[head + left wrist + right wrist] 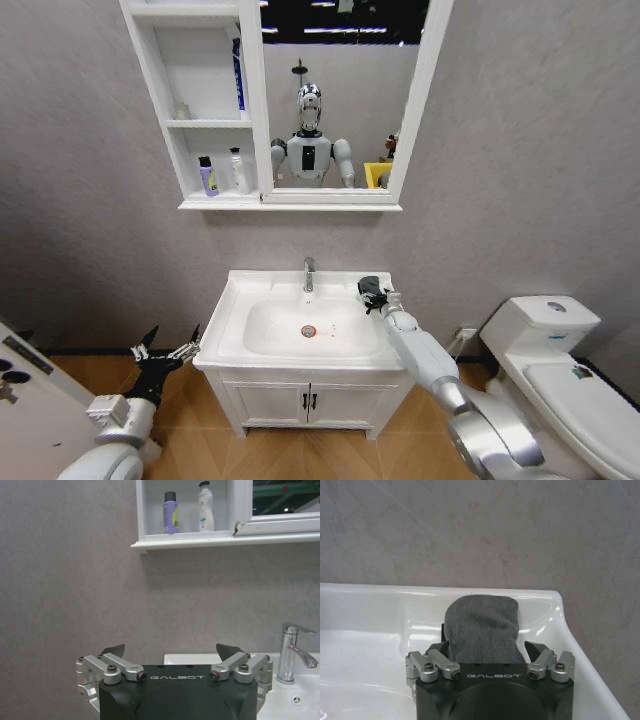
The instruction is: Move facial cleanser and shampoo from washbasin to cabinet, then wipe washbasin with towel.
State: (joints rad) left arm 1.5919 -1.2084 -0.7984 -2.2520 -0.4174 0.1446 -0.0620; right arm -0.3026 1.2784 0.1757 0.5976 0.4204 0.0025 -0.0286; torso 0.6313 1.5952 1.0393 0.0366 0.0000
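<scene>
Towel (pixel 482 630): small, dark grey, lying on the back right corner of the washbasin (pixel 232 305), on the flat rim near the wall. Right gripper (pixel 485 647) right at it, black fingertips set apart on both sides of the cloth, touching or almost touching. Not squeezed shut yet, by the look of it. Long side of the towel running away from the claw, toward the back wall. Left gripper (pixel 167 349) spread wide and holding nothing, hanging off the front left corner of the washbasin, well apart from the towel. So right arm much nearer. Purple bottle (pixel 207 176) and white bottle (pixel 238 171) already standing in the bottom shelf of the cabinet (pixel 164 70). Wiping not started.
</scene>
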